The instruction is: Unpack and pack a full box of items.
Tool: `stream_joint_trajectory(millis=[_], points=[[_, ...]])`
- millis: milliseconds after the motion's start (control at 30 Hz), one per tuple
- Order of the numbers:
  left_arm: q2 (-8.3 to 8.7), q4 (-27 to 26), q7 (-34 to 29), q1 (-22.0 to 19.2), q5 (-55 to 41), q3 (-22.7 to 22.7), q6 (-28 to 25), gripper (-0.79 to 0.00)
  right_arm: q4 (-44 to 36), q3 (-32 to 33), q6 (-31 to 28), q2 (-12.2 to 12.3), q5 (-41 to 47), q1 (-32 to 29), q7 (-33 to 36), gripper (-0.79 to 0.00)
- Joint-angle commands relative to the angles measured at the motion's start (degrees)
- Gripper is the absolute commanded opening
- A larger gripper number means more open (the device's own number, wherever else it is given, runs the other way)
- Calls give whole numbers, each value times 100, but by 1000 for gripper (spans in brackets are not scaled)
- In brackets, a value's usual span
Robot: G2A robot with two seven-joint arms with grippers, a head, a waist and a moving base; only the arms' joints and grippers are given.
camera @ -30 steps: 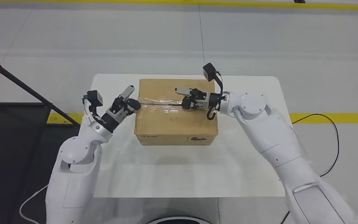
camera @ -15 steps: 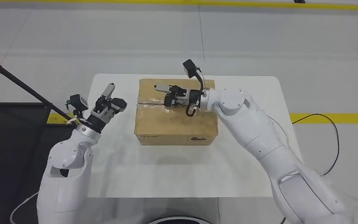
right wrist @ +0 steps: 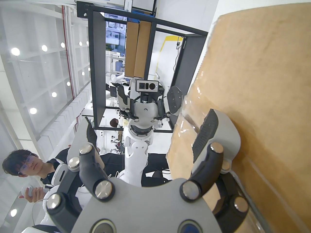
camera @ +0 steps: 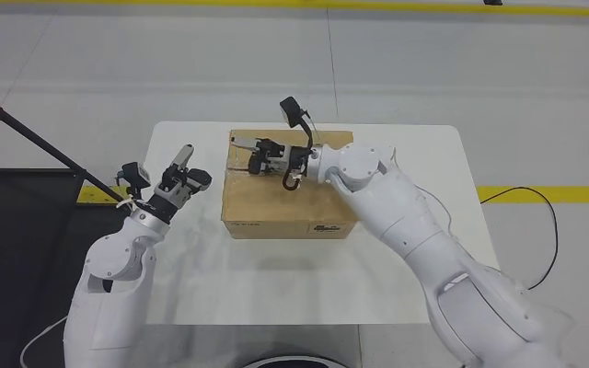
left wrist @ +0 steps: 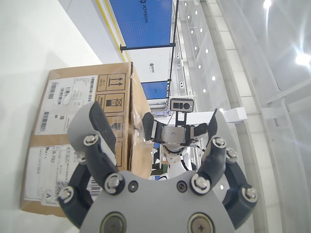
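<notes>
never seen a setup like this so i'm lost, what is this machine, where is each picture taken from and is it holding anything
This is a white robot with two arms, each ending in a two-fingered gripper. The wide picture looks down from a camera above the arms. The other two come from cameras on the wrists, so each shows its own gripper up close. On the white table stands one cardboard box, taped shut on top. The left gripper is open, in the air beside the box's labelled end. The right gripper is open above the box's top near that same end. Neither holds anything.
</notes>
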Motion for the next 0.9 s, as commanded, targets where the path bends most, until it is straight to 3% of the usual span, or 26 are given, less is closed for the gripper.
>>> stream_joint_trajectory(millis=[0,467,633,867], points=[[8,11,-4,12,-20,2,-11,0,85,-43,-55,-91,16,35,8,0],[55,89,-40,6,-157,35,-11,0,944,-211,-144,-620,139,284,425,0],[70,151,-47,-55,-170,81,-5,0,1193,-67,-224,-638,203,389,859,0],[92,228,-103,-168,-170,167,10,0,1305,282,-206,-486,347,425,1650,0]])
